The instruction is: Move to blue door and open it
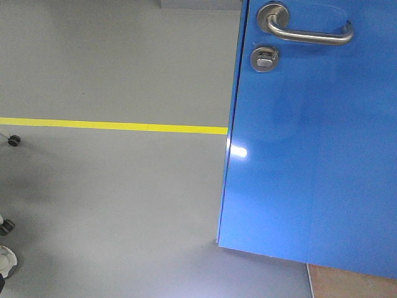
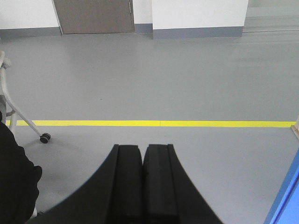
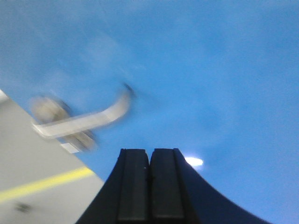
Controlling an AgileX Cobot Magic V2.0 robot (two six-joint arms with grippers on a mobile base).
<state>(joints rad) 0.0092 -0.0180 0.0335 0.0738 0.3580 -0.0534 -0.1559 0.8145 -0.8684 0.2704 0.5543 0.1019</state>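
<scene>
The blue door point(image 1: 310, 155) fills the right half of the front view, glossy, with a silver lever handle point(image 1: 310, 32) at the top and a round silver lock point(image 1: 264, 59) below it. In the right wrist view the door point(image 3: 210, 70) fills most of the frame, and the blurred handle point(image 3: 84, 120) lies up and to the left of my right gripper point(image 3: 150, 154), which is shut and empty, apart from the handle. My left gripper point(image 2: 142, 149) is shut with nothing in it, facing the open grey floor. A thin strip of the door's edge point(image 2: 285, 205) shows at its lower right.
A yellow floor line point(image 1: 111, 126) crosses the grey floor left of the door. A caster wheel point(image 1: 13, 139) and chair legs point(image 2: 23, 116) stand at the far left. A brown door point(image 2: 93, 16) and white wall point(image 2: 201, 14) lie far ahead in the left wrist view.
</scene>
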